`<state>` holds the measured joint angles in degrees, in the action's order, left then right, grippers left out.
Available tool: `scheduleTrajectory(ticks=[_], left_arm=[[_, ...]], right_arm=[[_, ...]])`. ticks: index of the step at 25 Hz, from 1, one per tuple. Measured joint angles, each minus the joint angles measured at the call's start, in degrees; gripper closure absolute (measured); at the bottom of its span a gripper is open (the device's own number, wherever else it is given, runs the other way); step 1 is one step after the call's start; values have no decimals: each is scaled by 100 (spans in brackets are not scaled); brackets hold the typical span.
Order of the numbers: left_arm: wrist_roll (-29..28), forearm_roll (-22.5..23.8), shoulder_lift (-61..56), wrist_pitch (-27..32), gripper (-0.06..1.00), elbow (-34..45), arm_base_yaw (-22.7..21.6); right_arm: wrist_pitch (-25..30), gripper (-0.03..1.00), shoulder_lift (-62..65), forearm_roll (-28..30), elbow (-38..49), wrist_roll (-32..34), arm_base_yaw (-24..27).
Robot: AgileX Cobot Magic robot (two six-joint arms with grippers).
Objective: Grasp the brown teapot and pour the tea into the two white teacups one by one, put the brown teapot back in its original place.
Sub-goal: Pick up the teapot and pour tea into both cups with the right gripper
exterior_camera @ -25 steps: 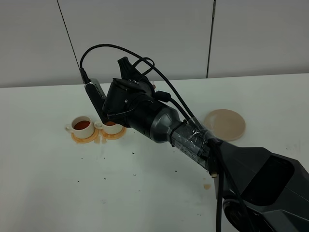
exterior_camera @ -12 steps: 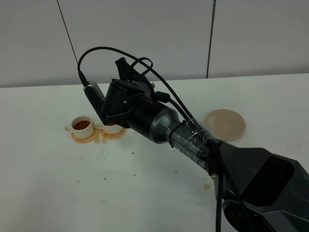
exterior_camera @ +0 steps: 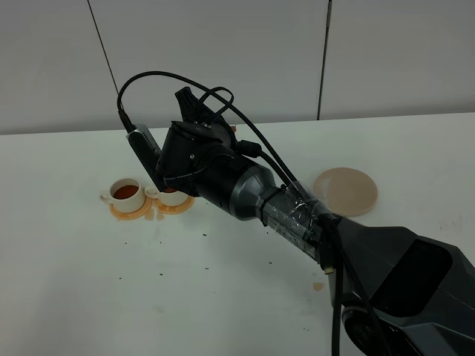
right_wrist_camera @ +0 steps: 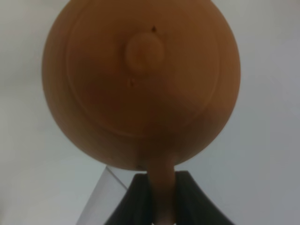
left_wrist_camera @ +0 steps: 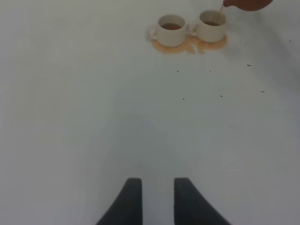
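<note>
Right end effector (right_wrist_camera: 159, 194) clamps the brown teapot (right_wrist_camera: 140, 79) by its handle, tea streaming into the teacup (left_wrist_camera: 211, 27) below; left end effector (left_wrist_camera: 157, 199) hangs slightly apart, empty.

High exterior view: set above the near edge of the counter (exterior_camera: 89, 297), angled down toward the far wall. Left wrist view: low over the counter, facing the two white teacups (left_wrist_camera: 190, 28) from well back; same cups shared with the high view. Right wrist view: pressed close against the brown teapot (right_wrist_camera: 140, 79), filling the frame.
</note>
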<state>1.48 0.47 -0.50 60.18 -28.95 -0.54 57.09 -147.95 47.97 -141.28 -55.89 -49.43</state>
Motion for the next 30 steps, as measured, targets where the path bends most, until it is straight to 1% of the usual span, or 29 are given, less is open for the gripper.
scheduleTrajectory(ticks=[30], left_arm=[[0, 0, 0, 0, 70, 0, 0]], right_arm=[[-71, 87, 0, 23, 0, -106, 0]])
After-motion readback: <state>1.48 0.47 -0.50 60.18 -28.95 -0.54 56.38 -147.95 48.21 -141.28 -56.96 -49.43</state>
